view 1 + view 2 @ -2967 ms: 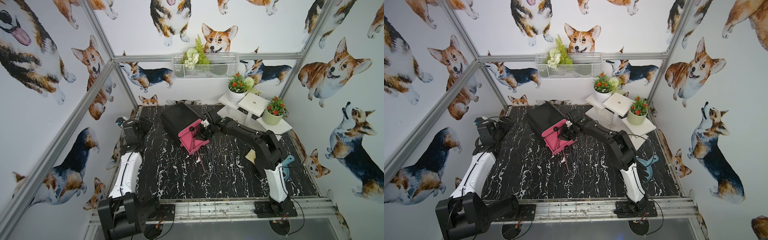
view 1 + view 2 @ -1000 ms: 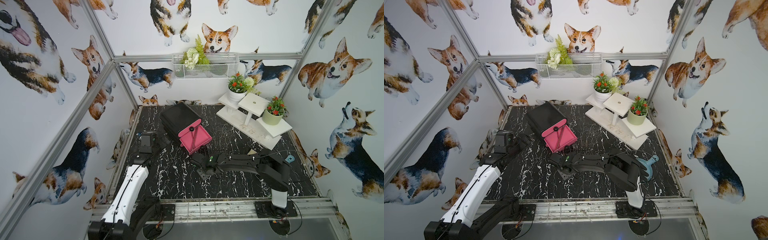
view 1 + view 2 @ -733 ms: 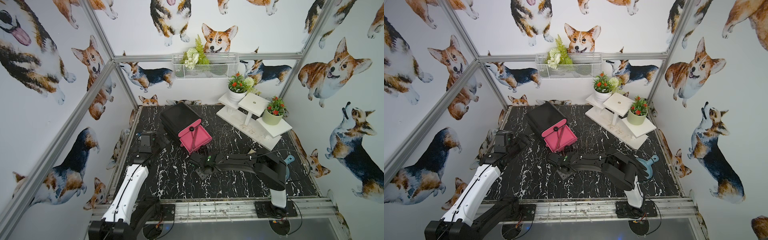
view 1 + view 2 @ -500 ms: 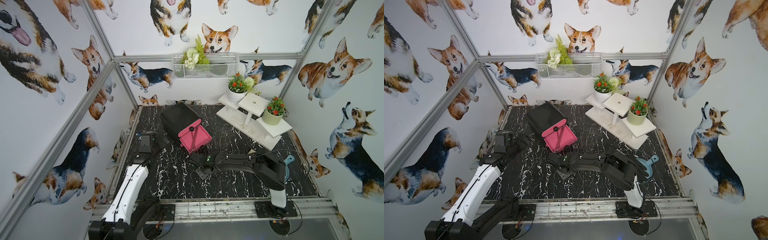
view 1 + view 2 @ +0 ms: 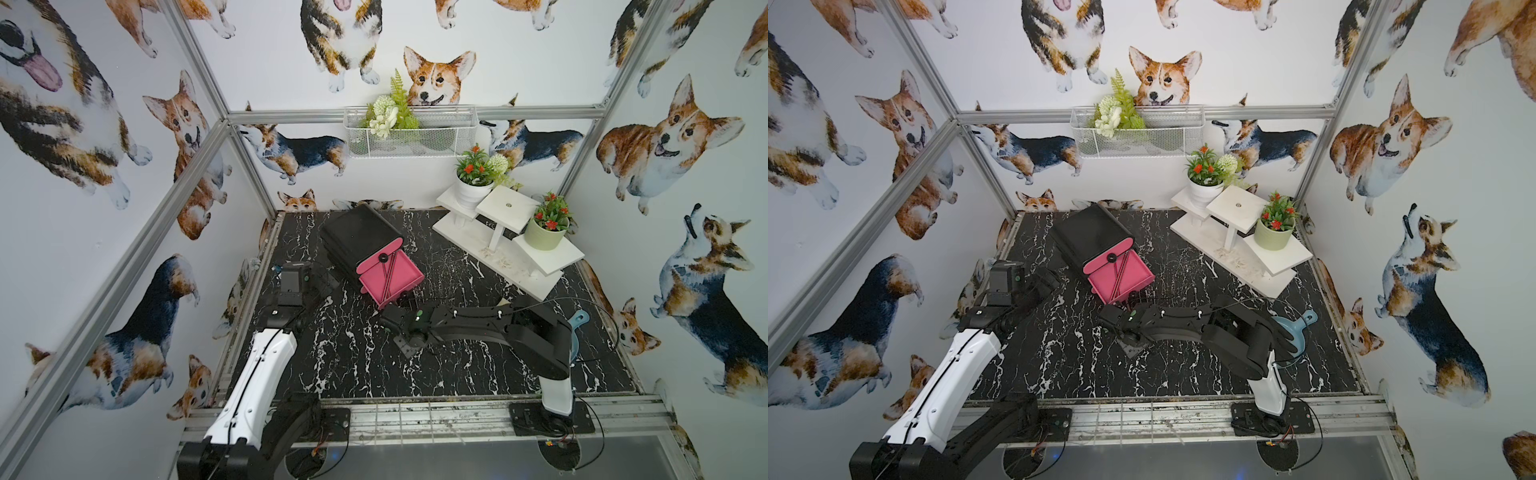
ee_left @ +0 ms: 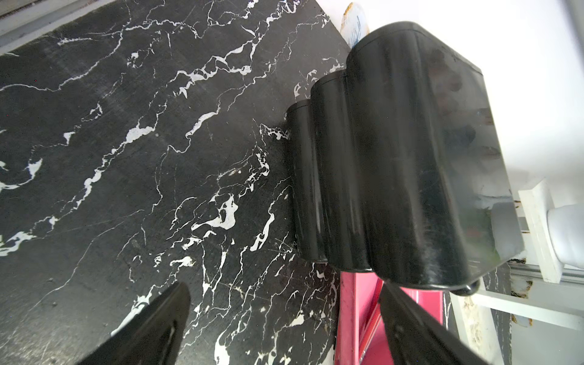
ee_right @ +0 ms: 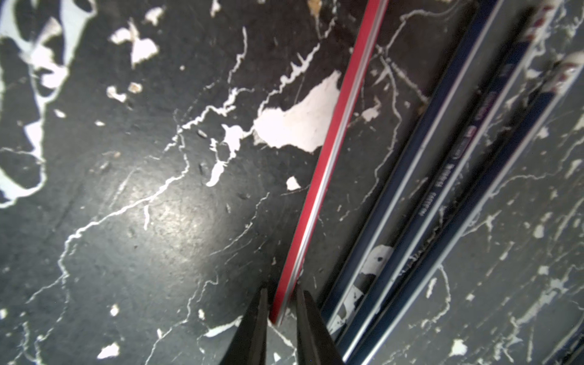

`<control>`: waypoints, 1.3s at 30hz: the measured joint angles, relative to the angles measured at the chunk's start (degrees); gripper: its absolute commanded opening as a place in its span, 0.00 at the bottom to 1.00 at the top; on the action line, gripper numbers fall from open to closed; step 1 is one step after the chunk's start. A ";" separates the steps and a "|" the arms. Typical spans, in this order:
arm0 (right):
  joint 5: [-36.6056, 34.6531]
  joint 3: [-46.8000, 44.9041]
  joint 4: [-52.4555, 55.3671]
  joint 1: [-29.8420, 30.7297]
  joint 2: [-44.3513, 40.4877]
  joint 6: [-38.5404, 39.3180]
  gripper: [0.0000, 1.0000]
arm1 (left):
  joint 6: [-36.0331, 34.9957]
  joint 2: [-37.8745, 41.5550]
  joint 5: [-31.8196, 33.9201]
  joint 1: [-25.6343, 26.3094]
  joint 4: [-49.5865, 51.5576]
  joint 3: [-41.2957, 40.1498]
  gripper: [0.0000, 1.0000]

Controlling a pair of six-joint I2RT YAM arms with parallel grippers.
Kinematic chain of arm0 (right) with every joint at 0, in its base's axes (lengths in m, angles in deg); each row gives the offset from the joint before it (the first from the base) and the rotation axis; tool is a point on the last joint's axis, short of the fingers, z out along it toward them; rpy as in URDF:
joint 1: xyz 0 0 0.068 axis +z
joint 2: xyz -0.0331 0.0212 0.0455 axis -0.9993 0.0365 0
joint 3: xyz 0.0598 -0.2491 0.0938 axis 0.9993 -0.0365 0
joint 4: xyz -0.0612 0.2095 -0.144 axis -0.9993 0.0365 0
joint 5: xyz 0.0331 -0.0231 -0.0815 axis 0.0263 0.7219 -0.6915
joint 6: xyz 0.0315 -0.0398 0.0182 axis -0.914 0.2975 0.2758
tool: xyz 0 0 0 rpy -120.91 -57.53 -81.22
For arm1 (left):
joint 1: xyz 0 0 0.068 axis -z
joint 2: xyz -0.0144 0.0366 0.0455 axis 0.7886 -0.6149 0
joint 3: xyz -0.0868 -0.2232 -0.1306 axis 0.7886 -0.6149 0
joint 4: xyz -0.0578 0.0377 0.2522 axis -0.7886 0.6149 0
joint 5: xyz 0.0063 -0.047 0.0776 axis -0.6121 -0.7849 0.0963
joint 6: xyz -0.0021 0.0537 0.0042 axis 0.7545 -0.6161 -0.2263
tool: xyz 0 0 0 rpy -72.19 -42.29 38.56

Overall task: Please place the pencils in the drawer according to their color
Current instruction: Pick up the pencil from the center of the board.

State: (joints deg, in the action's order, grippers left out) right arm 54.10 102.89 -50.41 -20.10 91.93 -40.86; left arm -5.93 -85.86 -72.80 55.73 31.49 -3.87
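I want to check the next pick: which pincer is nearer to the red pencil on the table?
Right. The right pincer straddles the end of the red pencil. The left pincer is far off, open, beside the black cabinet.

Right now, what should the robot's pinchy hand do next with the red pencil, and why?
Probably squeeze fully shut on it before lifting. The right gripper has one finger on each side of the red pencil near its end, and the pencil lies flat on the table. I can't tell whether it is clamped yet.
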 measured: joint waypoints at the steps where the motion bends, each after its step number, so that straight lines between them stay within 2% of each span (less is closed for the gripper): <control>1: 0.17 -0.09 -0.17 0.00 -0.02 0.00 0.15 | -0.02 0.02 0.00 -0.02 0.00 0.00 0.98; 6: 0.48 -0.50 -0.52 0.00 -0.57 0.15 0.07 | -0.22 0.24 0.02 -0.04 0.00 0.00 0.99; 13: 1.70 -1.84 1.60 0.11 -2.99 -1.25 0.03 | -0.46 0.33 0.04 -0.15 0.00 0.00 0.99; 17: 1.75 -3.08 3.74 0.94 -5.18 -2.56 0.09 | -0.66 0.33 0.09 -0.15 0.00 0.00 0.99; 20: 1.75 -3.15 4.68 1.29 -5.99 -3.13 0.18 | -1.25 0.33 0.24 -0.24 0.00 0.00 0.99; 23: 1.46 -2.93 4.68 1.18 -6.05 -2.93 0.23 | -1.51 0.31 0.46 -0.33 0.00 0.00 0.99; 30: 0.35 0.33 2.38 0.44 -1.92 0.31 0.29 | -1.55 0.35 0.48 -0.39 0.02 0.00 0.99; 39: 0.09 0.50 -0.74 -1.86 -1.01 2.80 0.31 | -1.53 0.09 0.44 -0.42 0.02 0.00 0.98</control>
State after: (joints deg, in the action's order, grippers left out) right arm 54.19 103.39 -51.15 -21.96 90.92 -38.07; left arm -7.46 -85.77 -72.37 55.32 31.51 -3.87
